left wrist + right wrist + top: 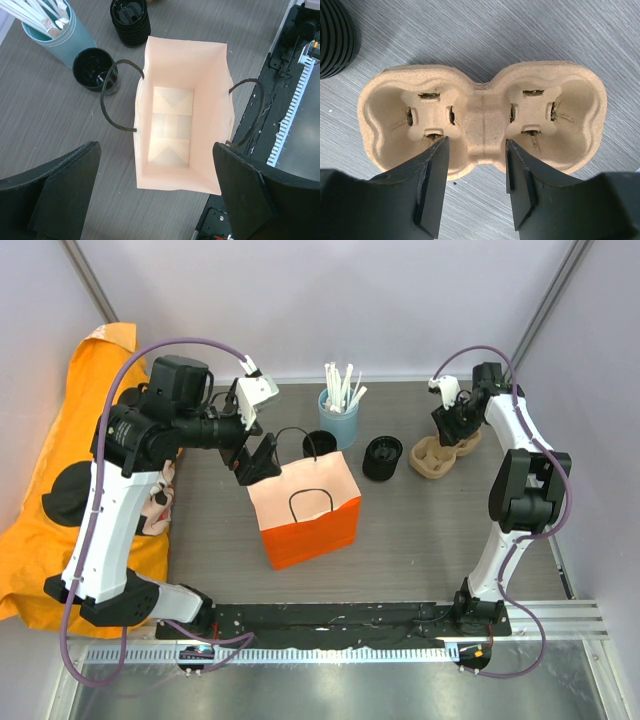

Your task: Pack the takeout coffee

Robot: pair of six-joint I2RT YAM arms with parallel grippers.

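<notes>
Bare grey table [420,540] lies open in front and to the right of the one orange bag [305,510]. The left gripper [155,150] hangs spread wide over the bag's mouth. One orange cloth [60,490] lies to the bag's left. Behind the bag stand one black cup [319,445], one blue cup [338,425] of white sticks and one lid stack [382,458]. Right of the bag, the right gripper [476,145], fingers parted, straddles the single pulp carrier [482,107]. Pale walls [350,300] enclose everything.
</notes>
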